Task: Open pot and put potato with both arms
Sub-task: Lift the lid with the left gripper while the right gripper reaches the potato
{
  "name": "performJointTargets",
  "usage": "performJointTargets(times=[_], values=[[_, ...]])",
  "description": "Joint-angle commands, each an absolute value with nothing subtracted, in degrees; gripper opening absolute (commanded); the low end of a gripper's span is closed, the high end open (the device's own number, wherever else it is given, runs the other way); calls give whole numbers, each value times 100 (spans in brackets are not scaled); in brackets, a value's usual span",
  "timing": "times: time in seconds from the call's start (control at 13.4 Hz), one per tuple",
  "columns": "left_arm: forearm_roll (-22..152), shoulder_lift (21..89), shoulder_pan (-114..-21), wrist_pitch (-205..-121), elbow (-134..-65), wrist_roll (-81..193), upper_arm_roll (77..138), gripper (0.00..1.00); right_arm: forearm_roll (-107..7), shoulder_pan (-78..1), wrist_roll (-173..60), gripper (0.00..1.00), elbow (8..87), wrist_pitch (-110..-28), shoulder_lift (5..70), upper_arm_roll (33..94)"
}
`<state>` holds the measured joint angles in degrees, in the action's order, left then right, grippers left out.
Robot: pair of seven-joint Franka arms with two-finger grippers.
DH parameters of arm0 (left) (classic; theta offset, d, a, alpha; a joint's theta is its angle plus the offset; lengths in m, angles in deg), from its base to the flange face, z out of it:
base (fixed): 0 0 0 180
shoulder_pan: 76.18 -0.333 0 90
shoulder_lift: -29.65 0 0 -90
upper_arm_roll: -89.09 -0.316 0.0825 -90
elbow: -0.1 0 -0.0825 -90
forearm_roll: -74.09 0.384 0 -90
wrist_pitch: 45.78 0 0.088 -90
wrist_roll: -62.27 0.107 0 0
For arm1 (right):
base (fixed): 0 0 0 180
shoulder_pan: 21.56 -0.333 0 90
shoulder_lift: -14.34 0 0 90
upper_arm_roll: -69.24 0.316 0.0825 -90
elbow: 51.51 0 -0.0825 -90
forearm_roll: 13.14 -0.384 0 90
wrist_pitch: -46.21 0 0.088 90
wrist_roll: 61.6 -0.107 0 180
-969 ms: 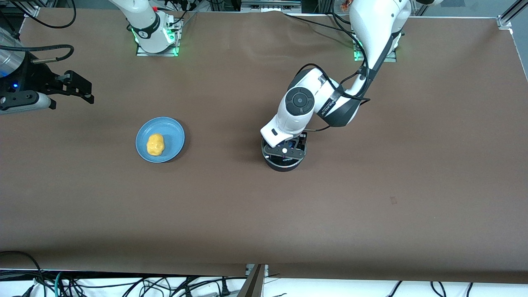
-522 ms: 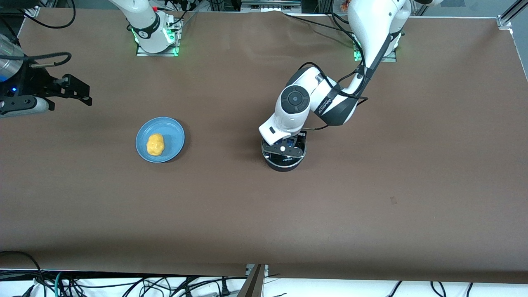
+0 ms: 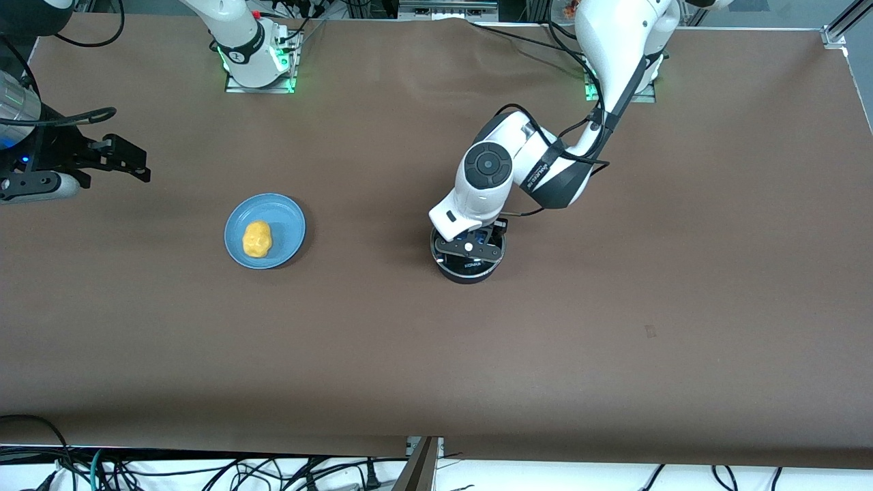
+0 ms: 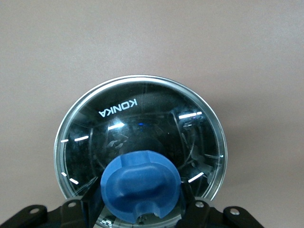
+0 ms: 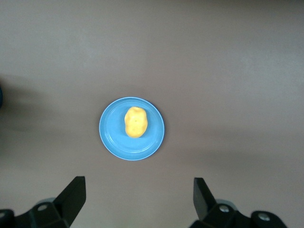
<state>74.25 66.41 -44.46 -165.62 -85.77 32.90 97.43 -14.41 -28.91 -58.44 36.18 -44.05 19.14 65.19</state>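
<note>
Pot [image 3: 468,267], mid-table, mostly hidden in the front view under left gripper [image 3: 470,249]; long handle not visible. Glass lid [image 4: 142,123] on; blue knob [image 4: 141,184] at that gripper, knob gripped. Potato [image 3: 257,238] on blue plate [image 3: 285,225], toward the right arm's end. Right gripper [image 5: 137,199] spread wide, up in the air toward that end, partly cut off at the frame edge.

Even overhead light, soft shadows. White glare streaks on glass lid [image 4: 142,142]; blue knob [image 4: 141,185] slightly blurred.
</note>
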Motion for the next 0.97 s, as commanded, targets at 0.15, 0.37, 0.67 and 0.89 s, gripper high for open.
performJointTargets(times=[0.15,0.37,0.67,0.89], values=[[7506,5964,-4428,-15523,-8419,3273,9717,19,-1437,-2876,-5791,100,4621,-5248,1759,6467],[7514,5497,-4672,-14635,-8279,3326,9665,15,-1437,-2876,-5817,100,5201,-5765,1759,6484],[7523,5365,-5690,-14052,-8242,4280,9638,11,-1437,-2903,-5817,100,6369,-7030,1723,6528],[8293,5364,-6229,-14052,-8540,4959,9665,12,-1437,-2929,-5922,100,6898,-7735,1846,6721]])
